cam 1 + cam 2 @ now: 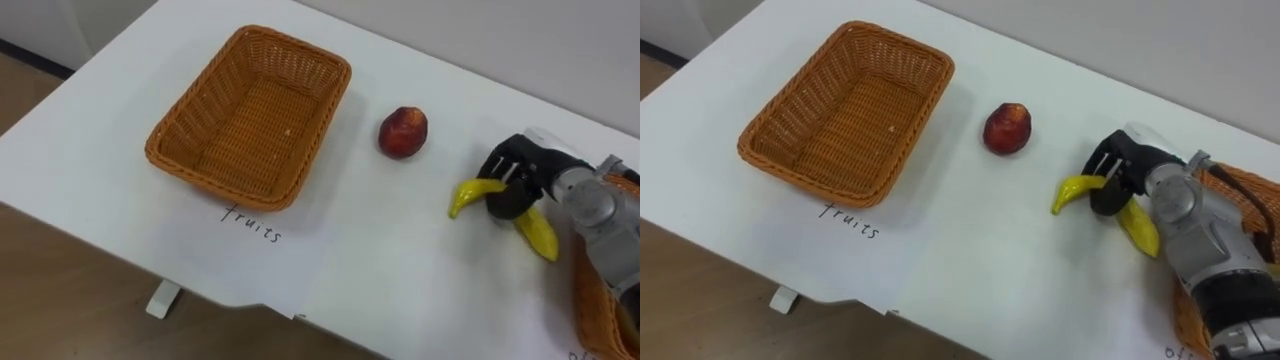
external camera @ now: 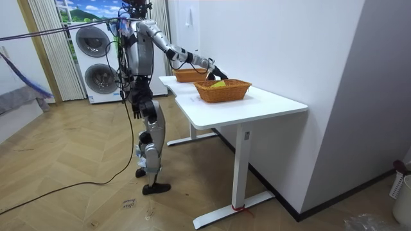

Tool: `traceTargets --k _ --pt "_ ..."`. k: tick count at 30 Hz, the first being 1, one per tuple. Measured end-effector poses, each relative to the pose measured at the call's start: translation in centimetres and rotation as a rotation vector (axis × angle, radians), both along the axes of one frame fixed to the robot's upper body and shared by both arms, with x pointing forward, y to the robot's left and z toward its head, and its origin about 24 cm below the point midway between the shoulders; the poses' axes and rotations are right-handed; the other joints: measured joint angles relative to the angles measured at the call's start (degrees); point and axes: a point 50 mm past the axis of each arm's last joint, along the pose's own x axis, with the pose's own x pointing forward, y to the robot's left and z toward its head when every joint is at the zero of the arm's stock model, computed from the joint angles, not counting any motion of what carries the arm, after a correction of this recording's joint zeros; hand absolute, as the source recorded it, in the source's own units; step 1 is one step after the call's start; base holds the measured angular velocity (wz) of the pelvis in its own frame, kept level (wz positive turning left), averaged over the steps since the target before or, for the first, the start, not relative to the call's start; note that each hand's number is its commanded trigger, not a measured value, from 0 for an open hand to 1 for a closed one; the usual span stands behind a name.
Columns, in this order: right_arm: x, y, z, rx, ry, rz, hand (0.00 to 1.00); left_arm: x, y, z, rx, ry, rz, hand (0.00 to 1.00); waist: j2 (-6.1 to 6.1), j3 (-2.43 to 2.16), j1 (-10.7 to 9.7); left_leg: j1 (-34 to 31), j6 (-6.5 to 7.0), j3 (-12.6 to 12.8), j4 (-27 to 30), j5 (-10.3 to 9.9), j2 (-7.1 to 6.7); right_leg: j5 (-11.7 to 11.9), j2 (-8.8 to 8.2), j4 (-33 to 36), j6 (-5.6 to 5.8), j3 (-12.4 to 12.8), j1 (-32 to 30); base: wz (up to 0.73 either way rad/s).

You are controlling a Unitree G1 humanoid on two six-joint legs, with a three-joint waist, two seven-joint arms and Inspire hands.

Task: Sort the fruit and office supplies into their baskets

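Left eye view puts your right hand (image 1: 515,180) curled round the middle of the banana (image 1: 470,195), low over the table (image 1: 380,260) beside the right-hand basket (image 1: 585,300). Lift it clear before swinging left, pass above the red fruit (image 1: 403,132), and release only once over the empty fruits basket (image 1: 200,110).

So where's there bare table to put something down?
Bare table lies between the empty basket and the red fruit, and along the front edge below them. It's crowded where the right hand grips the banana beside the other basket.
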Motion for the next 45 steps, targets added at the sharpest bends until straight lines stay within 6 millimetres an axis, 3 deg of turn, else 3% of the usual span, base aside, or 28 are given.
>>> traceTargets --k 13,21,24,29,45 --pt "0.7 2.4 2.6 -0.008 -0.089 0.102 1.00 0.1 0.0 0.1 0.021 -0.010 0.002 0.00 0.49 -0.13 -0.3 0.8 0.03 0.8 -0.1 0.0 0.01 0.0 -0.06 0.1 0.01 1.1 0.1 -0.03" --pt "0.9 4.9 6.0 -0.053 -0.240 0.219 1.00 0.2 -0.2 0.0 0.018 -0.032 0.003 0.00 0.15 -0.38 -0.5 1.9 0.05 1.5 -0.2 0.0 0.02 0.0 -0.03 0.1 0.01 1.8 0.8 -0.03" --pt "0.7 6.2 8.3 -0.041 -0.339 0.276 1.00 -0.7 -0.2 -0.2 0.027 -0.014 0.039 0.00 0.12 -0.41 -1.1 2.3 0.05 1.3 -0.2 0.0 0.04 0.0 -0.03 0.1 0.01 1.6 1.4 0.03" --pt "0.2 7.4 10.4 -0.029 -0.424 0.332 1.00 -2.1 -0.7 -0.5 0.028 0.010 0.068 0.00 0.04 -0.41 -2.0 3.6 0.04 0.8 -1.1 0.0 0.04 0.0 0.09 0.0 0.02 1.6 2.6 0.00" --pt "-0.3 9.2 15.2 -0.041 -0.553 0.418 1.00 -1.2 -0.7 -0.2 0.023 -0.054 0.115 0.00 -0.55 -0.78 -2.8 4.3 0.10 0.8 -1.6 0.1 0.01 -0.1 0.14 0.0 0.13 1.8 2.7 0.00"
